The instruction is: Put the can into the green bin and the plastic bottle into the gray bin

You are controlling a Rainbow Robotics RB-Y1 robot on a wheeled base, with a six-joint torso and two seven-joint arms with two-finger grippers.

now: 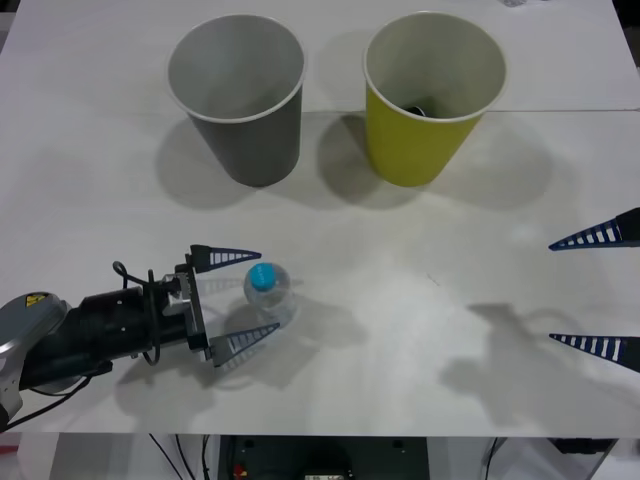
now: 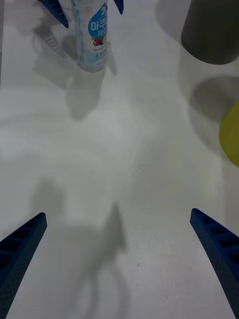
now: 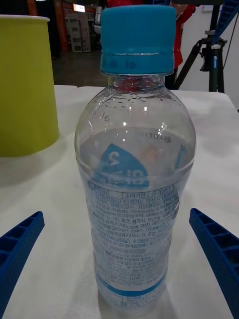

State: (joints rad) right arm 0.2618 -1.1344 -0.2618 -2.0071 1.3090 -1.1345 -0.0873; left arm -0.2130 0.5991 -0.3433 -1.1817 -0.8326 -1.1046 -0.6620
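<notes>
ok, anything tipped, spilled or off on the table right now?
Nothing stands out. The plastic bottle stands upright, capped, between the open fingers of the left end effector. The gray bin and the green bin are both upright, with a dark object at the green bin's bottom. The right end effector waits open at the table's right.

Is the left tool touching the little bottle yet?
Apart. In the left wrist view, bare table shows between the plastic bottle and each blue finger of the open left tool.

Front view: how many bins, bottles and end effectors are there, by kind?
Bins: 2, the gray bin and the green bin
Plastic bottle: 1
End effectors: 2, left end effector and right end effector
Total: 5
</notes>
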